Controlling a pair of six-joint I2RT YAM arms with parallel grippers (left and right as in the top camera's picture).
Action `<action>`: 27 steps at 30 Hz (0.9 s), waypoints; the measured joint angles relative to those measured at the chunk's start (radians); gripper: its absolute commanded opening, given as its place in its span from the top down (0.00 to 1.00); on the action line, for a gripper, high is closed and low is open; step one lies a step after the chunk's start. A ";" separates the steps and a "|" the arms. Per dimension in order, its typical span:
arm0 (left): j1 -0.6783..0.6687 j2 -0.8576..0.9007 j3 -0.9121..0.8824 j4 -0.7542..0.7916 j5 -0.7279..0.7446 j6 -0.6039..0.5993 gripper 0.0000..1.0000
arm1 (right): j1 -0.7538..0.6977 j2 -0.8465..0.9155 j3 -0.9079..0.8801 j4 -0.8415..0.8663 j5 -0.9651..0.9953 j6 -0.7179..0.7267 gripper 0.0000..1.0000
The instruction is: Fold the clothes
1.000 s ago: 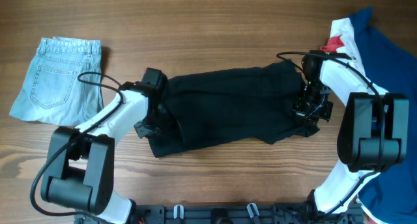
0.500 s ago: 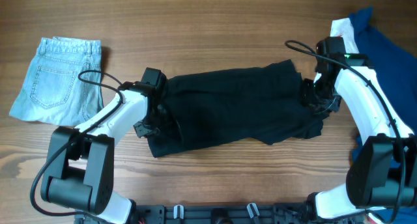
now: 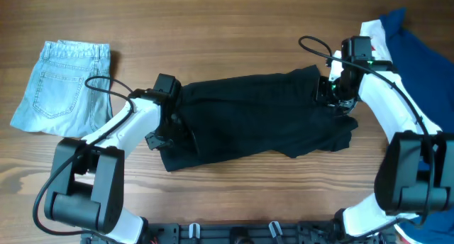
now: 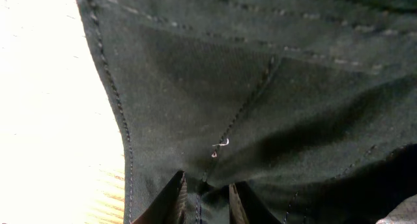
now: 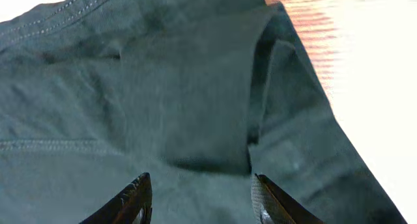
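The black garment (image 3: 248, 116) lies folded lengthwise across the middle of the table, with stitched seams showing in the left wrist view (image 4: 260, 87) and the right wrist view (image 5: 163, 107). My left gripper (image 3: 167, 125) is at the garment's left end, its fingers (image 4: 205, 195) nearly shut over the black fabric with nothing gripped between them. My right gripper (image 3: 332, 91) is over the garment's upper right corner. Its fingers (image 5: 199, 198) are open just above the fabric and hold nothing.
Light-blue denim shorts (image 3: 64, 84) lie at the far left. A pile of navy, red and white garments (image 3: 408, 42) sits at the right edge behind the right arm. Bare wooden table (image 3: 234, 31) lies beyond the garment.
My right gripper has moved from the garment's lower right corner up to its upper right corner. The left arm has not moved.
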 measured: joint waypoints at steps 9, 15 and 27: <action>0.000 0.000 0.000 0.000 0.000 0.003 0.78 | 0.000 0.042 -0.001 0.100 -0.007 -0.008 0.96; 0.000 0.000 0.000 0.000 -0.003 0.003 0.78 | 0.000 0.042 -0.005 0.281 -0.011 0.029 0.96; 0.000 0.000 0.000 -0.002 -0.004 0.003 0.81 | 0.000 0.042 -0.009 0.403 -0.076 0.143 0.61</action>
